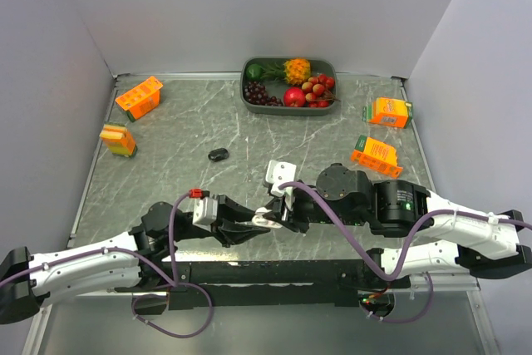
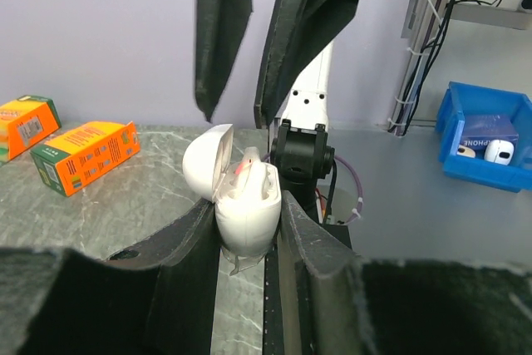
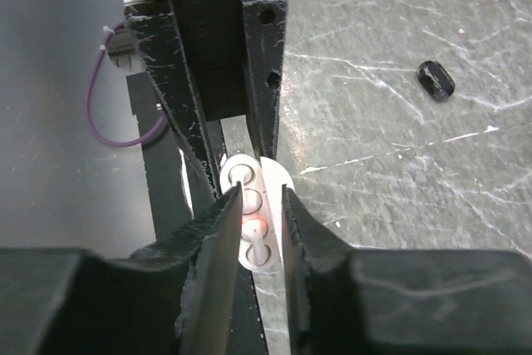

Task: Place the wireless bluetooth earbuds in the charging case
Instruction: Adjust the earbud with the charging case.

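The white charging case (image 1: 266, 220) (image 2: 248, 224) is held upright above the near edge of the table, with my left gripper (image 1: 259, 224) (image 2: 248, 212) shut on its body. Its lid (image 2: 206, 160) (image 3: 279, 177) is swung open. In the right wrist view I look down into the case (image 3: 246, 174): white earbuds sit in its wells, and one (image 3: 255, 224) glows red. My right gripper (image 1: 278, 209) (image 3: 261, 193) hangs just above the case, nearly shut and still closing, its fingers (image 2: 218, 47) either side of the opening with nothing between them. A small glossy black piece (image 1: 219, 155) (image 3: 435, 79), possibly a black earbud, lies on the table.
A green tray (image 1: 244, 89) of fruit stands at the back. Orange boxes lie at the left (image 1: 140, 97) (image 1: 118, 140) and right (image 1: 389, 111) (image 1: 375, 155). A blue bin (image 2: 486, 135) sits off the table.
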Robot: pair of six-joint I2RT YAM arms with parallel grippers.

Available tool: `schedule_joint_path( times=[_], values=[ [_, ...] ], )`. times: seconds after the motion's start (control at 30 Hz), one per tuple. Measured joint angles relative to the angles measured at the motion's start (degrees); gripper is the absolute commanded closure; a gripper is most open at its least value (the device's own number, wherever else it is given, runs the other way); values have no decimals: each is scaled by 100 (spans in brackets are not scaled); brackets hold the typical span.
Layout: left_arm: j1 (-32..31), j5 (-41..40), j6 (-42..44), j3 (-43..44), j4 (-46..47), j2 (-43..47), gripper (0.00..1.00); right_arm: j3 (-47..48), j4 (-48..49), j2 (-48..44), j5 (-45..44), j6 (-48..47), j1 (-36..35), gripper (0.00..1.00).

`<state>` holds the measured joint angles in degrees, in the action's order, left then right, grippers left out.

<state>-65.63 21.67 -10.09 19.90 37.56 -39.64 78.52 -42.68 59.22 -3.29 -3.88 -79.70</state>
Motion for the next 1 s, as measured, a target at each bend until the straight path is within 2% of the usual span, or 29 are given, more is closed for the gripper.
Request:
schedule_joint_path(
  times=[0.1, 0.17, 0.2, 0.3, 0.47, 0.57, 0.73, 0.8, 0.87, 1.0],
  values=[
    [0, 2, -44, 13, 4, -44, 99, 0, -2, 0, 33, 17, -39, 73],
    [0, 9, -107, 52, -11, -120, 99, 0, -2, 2, 39, 20, -61, 66],
    [0, 11, -131, 79, -20, -157, 99, 0, 0, 2, 46, 20, -72, 59],
    [0, 24, -186, 157, -59, -238, 99, 0, 7, -2, 57, 35, -96, 55],
    [0, 57, -293, 243, -96, -306, 99, -2, 15, -35, 107, 42, -98, 60],
    [0, 57, -317, 260, -103, -306, 99, -2, 9, -35, 136, 42, -105, 68],
    [0, 57, -337, 275, -101, -306, 99, -2, -28, -20, 133, 59, -105, 69],
    [0, 57, -339, 293, -122, -306, 99, -2, -50, 7, 120, 63, -105, 63],
    [0, 55, -341, 326, -177, -306, 99, -2, -72, 39, 103, 74, -105, 52],
    [22, 0, -411, 378, -271, -306, 99, -22, -63, 59, 72, 133, -118, 46]
  ],
)
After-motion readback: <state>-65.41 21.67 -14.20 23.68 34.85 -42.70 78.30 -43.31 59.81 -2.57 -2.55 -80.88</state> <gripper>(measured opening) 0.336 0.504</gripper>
